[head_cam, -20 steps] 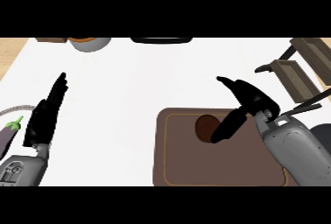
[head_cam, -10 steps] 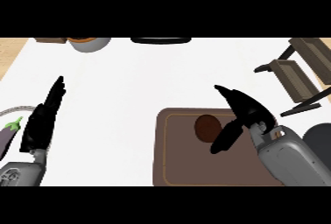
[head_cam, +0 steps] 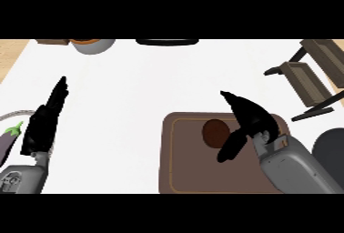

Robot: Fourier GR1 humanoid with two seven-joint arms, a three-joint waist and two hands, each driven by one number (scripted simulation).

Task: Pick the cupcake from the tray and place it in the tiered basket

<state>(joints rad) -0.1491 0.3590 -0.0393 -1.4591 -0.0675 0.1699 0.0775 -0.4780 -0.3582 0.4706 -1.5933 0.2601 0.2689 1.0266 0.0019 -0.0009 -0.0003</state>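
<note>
A brown cupcake (head_cam: 215, 133) sits on the brown tray (head_cam: 191, 175) at the lower middle of the head view. My right hand (head_cam: 250, 120) hovers over the tray just right of the cupcake, open, thumb hanging down beside it and fingers stretched up-left; it holds nothing. The tiered basket (head_cam: 310, 73), a dark frame with wooden shelves, stands at the right edge. My left hand (head_cam: 46, 122) rests open at the left, fingers pointing up.
A purple eggplant (head_cam: 8, 142) lies at the far left edge beside a thin grey rim. A grey bowl (head_cam: 93, 45) and a dark pan (head_cam: 166, 42) sit along the back edge. A dark round object (head_cam: 331, 150) shows at the lower right.
My right hand has moved slightly left and down, still hovering over the tray beside the cupcake. The left hand stays put.
</note>
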